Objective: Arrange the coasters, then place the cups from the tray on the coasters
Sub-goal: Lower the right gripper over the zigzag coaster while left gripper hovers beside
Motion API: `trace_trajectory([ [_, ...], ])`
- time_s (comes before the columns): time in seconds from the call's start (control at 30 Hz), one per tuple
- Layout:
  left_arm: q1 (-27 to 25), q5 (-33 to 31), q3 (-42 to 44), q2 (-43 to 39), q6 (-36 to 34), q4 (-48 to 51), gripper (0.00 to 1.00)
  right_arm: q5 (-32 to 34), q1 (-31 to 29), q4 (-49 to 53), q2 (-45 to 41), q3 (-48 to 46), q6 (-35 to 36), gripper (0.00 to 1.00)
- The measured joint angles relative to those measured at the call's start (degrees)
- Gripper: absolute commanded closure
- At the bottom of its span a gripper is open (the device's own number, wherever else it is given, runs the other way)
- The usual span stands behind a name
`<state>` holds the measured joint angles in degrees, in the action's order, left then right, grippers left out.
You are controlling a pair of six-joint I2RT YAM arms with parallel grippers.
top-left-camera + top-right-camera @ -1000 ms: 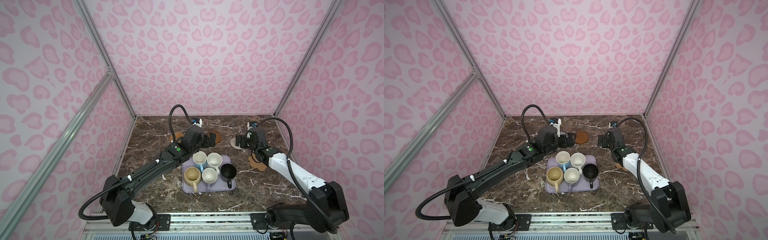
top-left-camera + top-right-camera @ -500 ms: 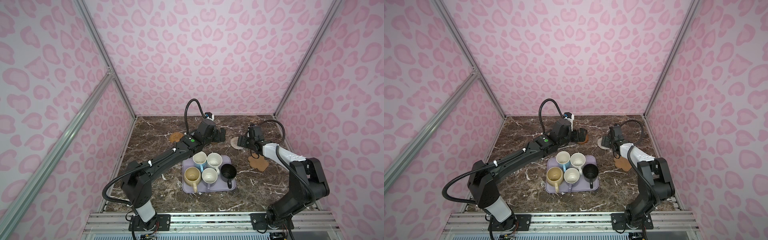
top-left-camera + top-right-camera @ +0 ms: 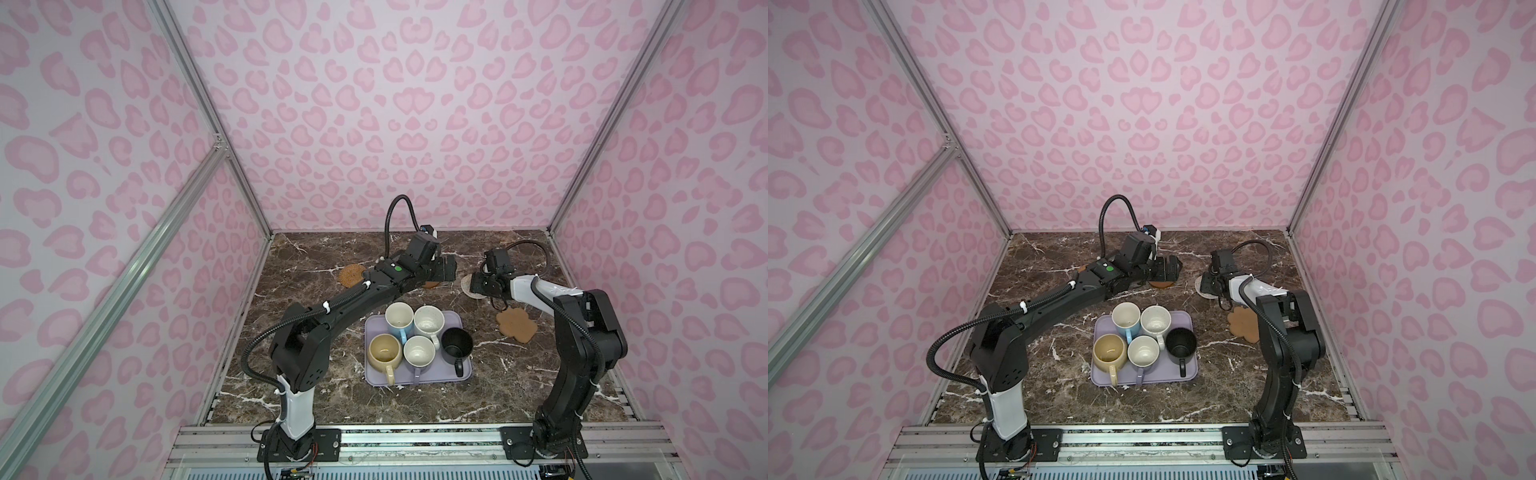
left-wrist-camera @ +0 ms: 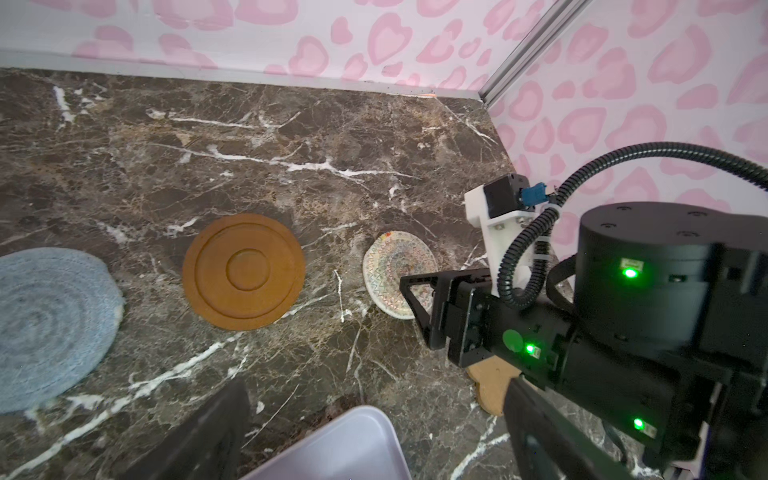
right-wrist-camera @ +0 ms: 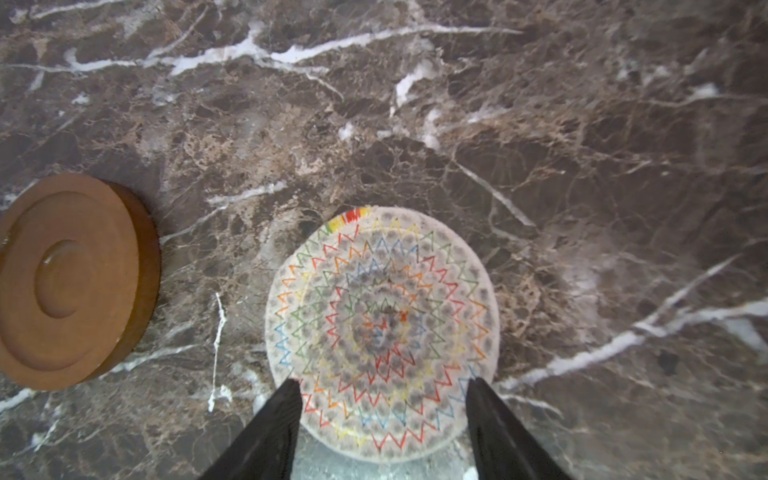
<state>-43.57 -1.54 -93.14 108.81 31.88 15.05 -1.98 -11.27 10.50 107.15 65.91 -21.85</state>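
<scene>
Right end effector [image 5: 382, 384], fingers apart, straddles the edge of the beige coaster [image 5: 380, 316], which lies flat beyond the tray's [image 3: 438, 376] far right corner; closing on so thin a mat, it may skid on the worktop [image 5: 582, 166] and miss.

Brown disc [image 3: 432, 285] mostly hidden

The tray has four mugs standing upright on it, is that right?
No, five mugs stand upright on the tray: light blue mug, speckled white mug, yellow mug, lavender mug, black mug. Both top views show them.
</scene>
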Motion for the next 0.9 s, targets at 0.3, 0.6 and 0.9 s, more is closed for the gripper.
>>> trace_trajectory([
  [0.3, 0.0, 0.2, -0.3, 1.2, 0.3, 0.1, 0.03, 0.1, -0.2, 3.2, 4.5, 4.2, 0.3, 0.44],
  [0.6, 0.3, 0.9, -0.9, 1.6, 1.1, 0.2, 0.03, 2.5, -1.8, 6.1, 8.1, 9.3, 1.6, 0.45],
  [0.9, 0.6, 1.3, -1.0, 1.9, 1.1, 0.2, 0.03, 3.5, -3.6, 7.9, 12.1, 15.0, 2.2, 0.46],
])
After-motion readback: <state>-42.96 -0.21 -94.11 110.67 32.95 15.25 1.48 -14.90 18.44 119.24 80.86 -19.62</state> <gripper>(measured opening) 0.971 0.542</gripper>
